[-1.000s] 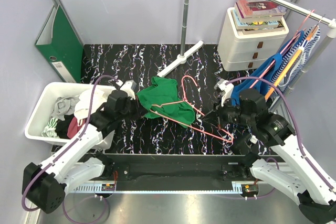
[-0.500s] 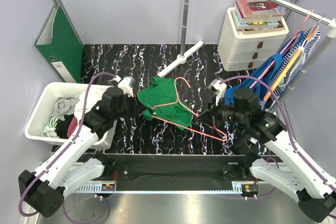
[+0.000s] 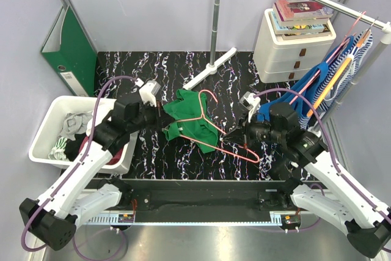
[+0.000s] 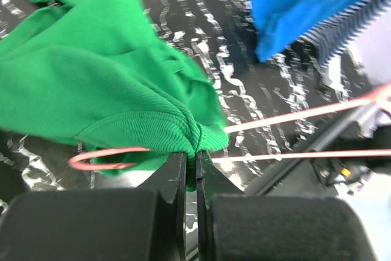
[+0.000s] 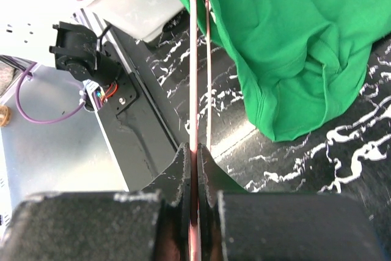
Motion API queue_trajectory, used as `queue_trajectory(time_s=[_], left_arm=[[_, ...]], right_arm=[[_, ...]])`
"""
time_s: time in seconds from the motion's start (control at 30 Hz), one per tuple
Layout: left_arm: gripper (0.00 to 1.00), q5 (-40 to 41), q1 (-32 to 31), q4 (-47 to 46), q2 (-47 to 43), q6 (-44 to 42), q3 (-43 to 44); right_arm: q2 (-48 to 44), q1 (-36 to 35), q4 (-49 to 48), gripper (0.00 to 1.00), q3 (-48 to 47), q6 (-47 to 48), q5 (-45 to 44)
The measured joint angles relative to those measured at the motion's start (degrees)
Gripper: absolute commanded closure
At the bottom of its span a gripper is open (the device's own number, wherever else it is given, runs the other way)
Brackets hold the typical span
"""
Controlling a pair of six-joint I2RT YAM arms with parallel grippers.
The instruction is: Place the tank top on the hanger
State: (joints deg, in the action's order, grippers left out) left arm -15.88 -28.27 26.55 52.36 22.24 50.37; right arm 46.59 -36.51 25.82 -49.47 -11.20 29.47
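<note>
The green tank top point(image 3: 190, 120) hangs bunched above the black marbled table, held at its left edge. My left gripper point(image 3: 164, 121) is shut on a fold of the tank top point(image 4: 122, 90). The thin pink hanger point(image 3: 220, 145) runs through the green fabric, its hook point(image 3: 208, 97) up at the top of the cloth. My right gripper point(image 3: 239, 133) is shut on the hanger's wire point(image 5: 194, 90) near its right end, and the tank top point(image 5: 293, 41) lies beyond the fingers. Part of the hanger is hidden inside the top.
A white bin point(image 3: 49, 132) of clothes stands at the left. A green binder point(image 3: 70, 50) leans at back left. A rail pole point(image 3: 215, 16), white drawers point(image 3: 292, 47) with books, and blue and striped garments point(image 3: 324, 84) on hangers stand at the right.
The left arm moved up and the right arm moved slightly toward it. The tank top and hanger rose and shifted left, the hanger swinging more upright with the top gathered tighter on it.
</note>
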Motion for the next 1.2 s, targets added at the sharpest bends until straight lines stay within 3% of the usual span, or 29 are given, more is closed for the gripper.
queue_trajectory(time_s=[0.33,0.4,0.5,0.6,0.63,0.73,0.97,1.2], left_arm=[[0.98,-9.7,-1.9,-0.1,3.9,-1.7,5.5],[0.84,-10.3,-3.0,-0.1,4.3,-2.1,5.6],[0.47,-10.0,-4.0,0.0,4.2,-2.8,5.6],[0.26,-7.4,-4.0,0.8,2.8,-3.3,5.5],[0.24,-6.0,-4.0,1.3,1.9,-3.3,5.5],[0.19,-1.4,-4.0,2.6,-1.1,-3.3,5.5],[0.19,5.9,-4.6,4.7,-2.9,-3.1,7.6],[0.19,12.3,-13.4,3.3,3.2,-2.9,11.6]], right_arm=[[0.4,-0.6,-7.3,1.00,3.0,-1.3,0.6],[0.4,-0.6,-8.4,1.00,3.4,-1.6,0.6],[0.4,-0.7,-9.5,1.00,3.8,-1.9,0.6],[0.3,-0.7,-10.7,1.00,4.4,-2.3,0.3],[0.3,-0.7,-11.1,1.00,4.7,-2.4,0.2],[0.2,-0.7,-12.3,1.00,5.7,-2.8,0.2],[0.8,-1.0,-14.8,1.00,6.2,-3.5,0.2],[2.8,-1.9,-19.9,1.00,7.4,-4.8,0.2]])
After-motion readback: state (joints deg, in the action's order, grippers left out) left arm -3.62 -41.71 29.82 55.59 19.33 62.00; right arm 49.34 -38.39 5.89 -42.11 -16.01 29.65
